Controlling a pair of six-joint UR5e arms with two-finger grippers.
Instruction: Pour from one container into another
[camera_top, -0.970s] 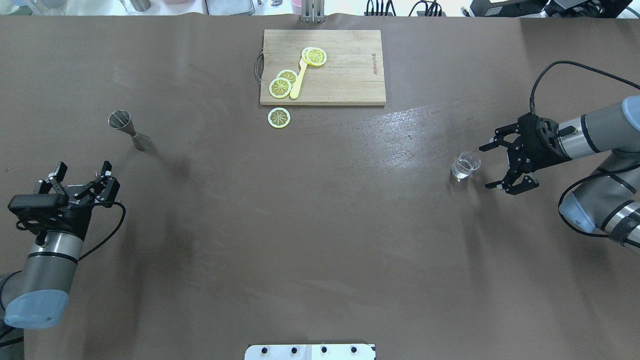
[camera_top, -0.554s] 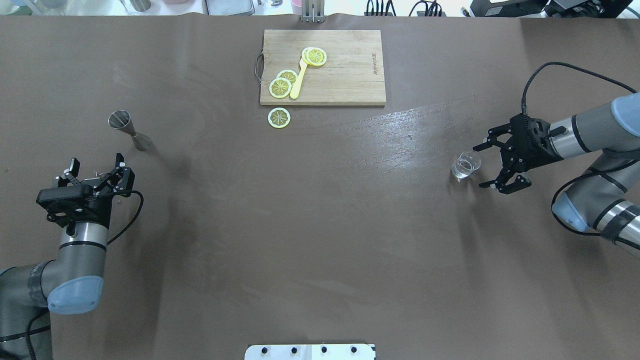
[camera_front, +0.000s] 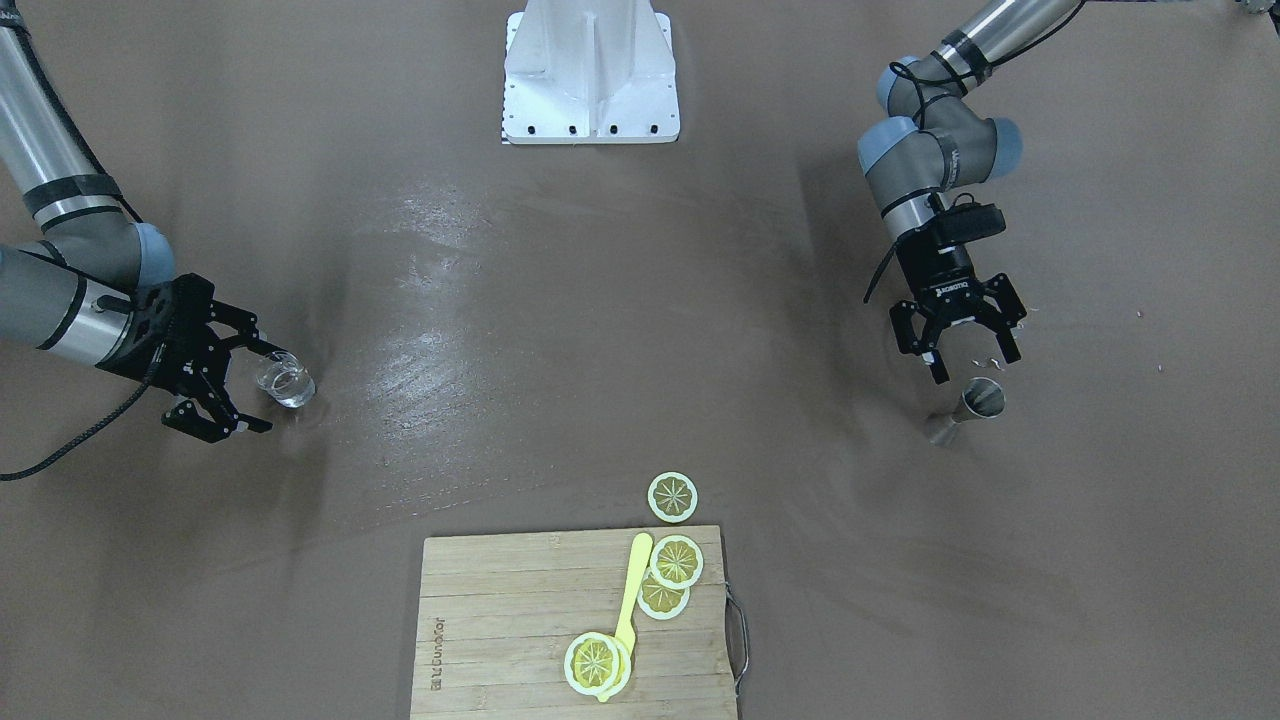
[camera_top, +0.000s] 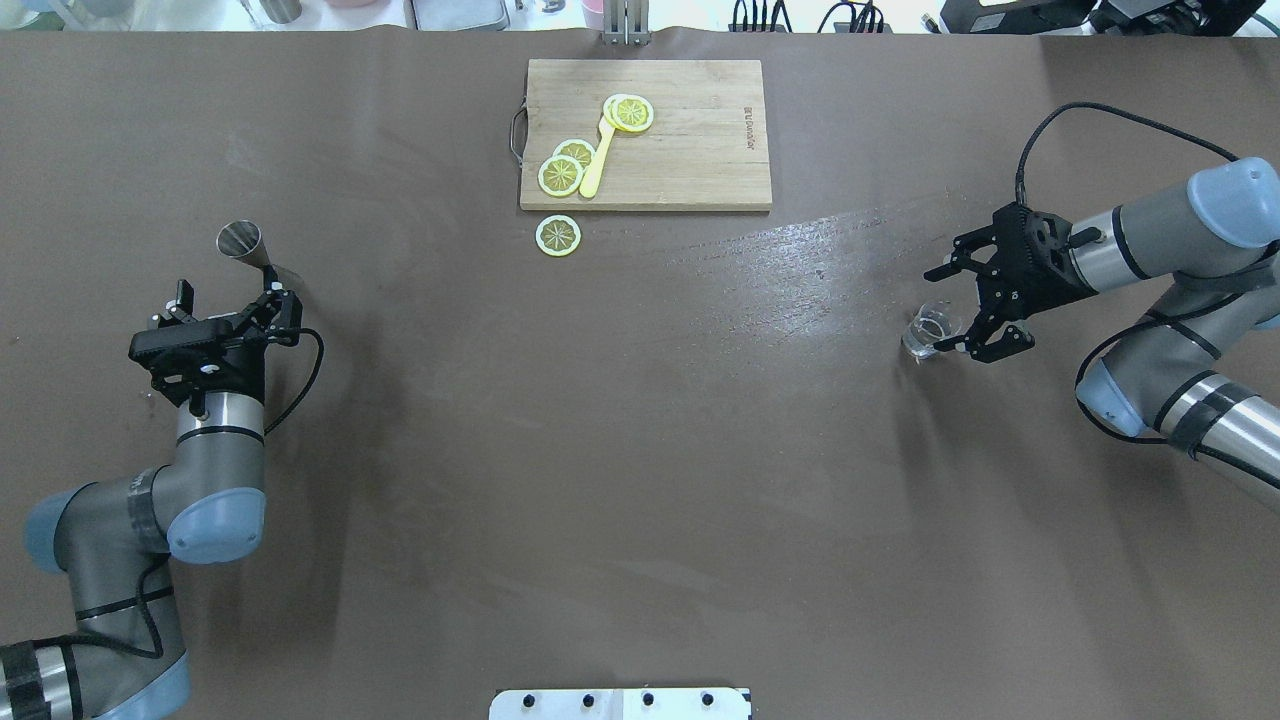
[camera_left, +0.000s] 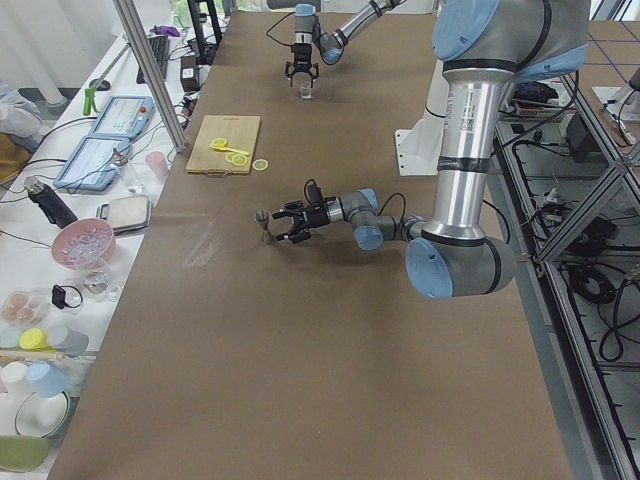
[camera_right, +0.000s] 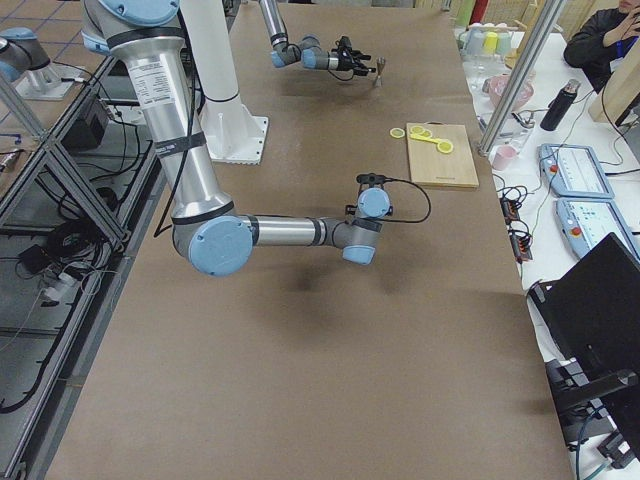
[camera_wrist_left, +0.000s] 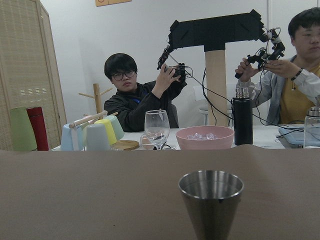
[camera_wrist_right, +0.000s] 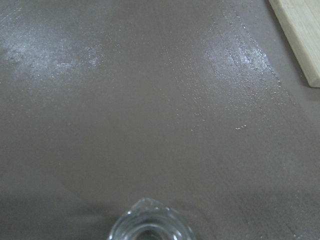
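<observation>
The clear glass tumbler (camera_top: 930, 332) stands upright at the table's right and seems to hold a little clear liquid. My right gripper (camera_top: 950, 311) is open. Its fingers reach to either side of the tumbler (camera_front: 285, 382), which sits at their tips, and only the tumbler's rim (camera_wrist_right: 150, 228) shows in the right wrist view. At the left stands the steel jigger (camera_top: 245, 248), upright. My left gripper (camera_top: 227, 292) is open just short of it, fingers spread and pointed at it. The jigger's cup (camera_wrist_left: 211, 200) fills the lower middle of the left wrist view.
A wooden cutting board (camera_top: 690, 150) at the far middle carries lemon slices and a yellow utensil (camera_top: 597, 160). One loose slice (camera_top: 558, 235) lies on the table in front of it. The robot's white base (camera_front: 590, 70) is at the near edge.
My left gripper has advanced across the table up to the jigger. My right gripper has moved left and slightly away, bringing its open fingers around the tumbler.
</observation>
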